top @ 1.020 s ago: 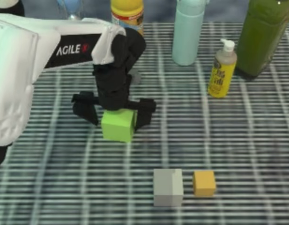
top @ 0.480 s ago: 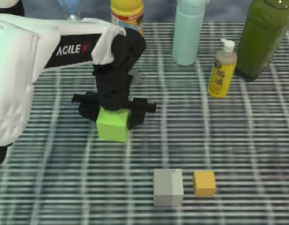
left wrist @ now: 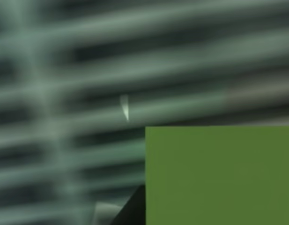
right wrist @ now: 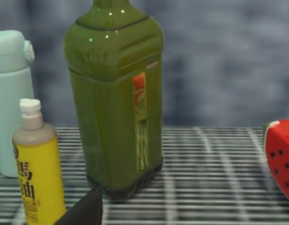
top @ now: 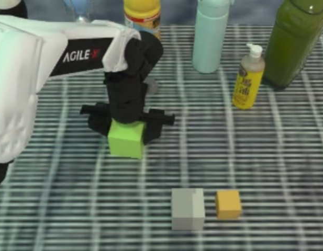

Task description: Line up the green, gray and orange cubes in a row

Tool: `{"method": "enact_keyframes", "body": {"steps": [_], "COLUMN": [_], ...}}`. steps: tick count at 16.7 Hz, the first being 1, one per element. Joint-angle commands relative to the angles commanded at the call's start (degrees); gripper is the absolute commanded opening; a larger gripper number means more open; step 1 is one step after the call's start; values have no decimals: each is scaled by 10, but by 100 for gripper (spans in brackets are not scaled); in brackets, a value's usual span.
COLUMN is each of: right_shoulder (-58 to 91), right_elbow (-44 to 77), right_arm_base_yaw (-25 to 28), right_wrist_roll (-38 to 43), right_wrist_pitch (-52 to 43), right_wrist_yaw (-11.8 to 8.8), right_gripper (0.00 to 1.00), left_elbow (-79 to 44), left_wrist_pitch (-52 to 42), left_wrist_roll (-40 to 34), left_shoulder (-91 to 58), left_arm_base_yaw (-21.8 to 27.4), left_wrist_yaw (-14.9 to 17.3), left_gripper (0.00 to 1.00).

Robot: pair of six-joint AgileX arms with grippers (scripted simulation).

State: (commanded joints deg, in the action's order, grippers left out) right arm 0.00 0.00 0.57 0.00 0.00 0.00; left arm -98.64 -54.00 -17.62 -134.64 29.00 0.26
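Green cube in hand — row unfinished
Left gripper [top: 126,127] fingers clamp the green cube [top: 125,138]; gray cube [top: 188,209] and orange cube [top: 227,204] already sit side by side — green remains to join.

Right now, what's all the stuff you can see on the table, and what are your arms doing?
green cube: 1, lime green, left of middle, between the left gripper's fingers
gray cube: 1, pale gray, near edge, middle
orange cube: 1, yellow-orange, just right of the gray cube, small gap
green bottle: 1, dark green, tall, far right
pump bottle: 1, yellow, left of the green bottle
flask: 1, pale teal, far middle
yellow container: 1, far edge, behind the left arm
red thing with black dots: 1, only an edge shows, right wrist view
left gripper: 1, black, closed on the green cube
right arm: out of the top view
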Motion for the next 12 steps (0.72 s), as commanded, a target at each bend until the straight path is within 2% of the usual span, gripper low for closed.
{"method": "enact_keyframes", "body": {"steps": [4, 9, 12], "right_shoulder": [0, 0, 0], "right_elbow": [0, 0, 0], "right_arm_base_yaw": [0, 0, 0], "right_wrist_roll": [0, 0, 0], "right_wrist_pitch": [0, 0, 0], "right_wrist_yaw": [0, 0, 0], "right_gripper": [100, 100, 100], "left_elbow": [-10, -75, -90], "left_wrist_pitch": [-12, -115, -135], "left_wrist_roll": [2, 0, 0], "left_shoulder": [9, 40, 51], "left_arm_base_yaw": [-1, -9, -12], "left_wrist_yaw": [-2, -2, -2], "left_gripper": [0, 0, 0]}}
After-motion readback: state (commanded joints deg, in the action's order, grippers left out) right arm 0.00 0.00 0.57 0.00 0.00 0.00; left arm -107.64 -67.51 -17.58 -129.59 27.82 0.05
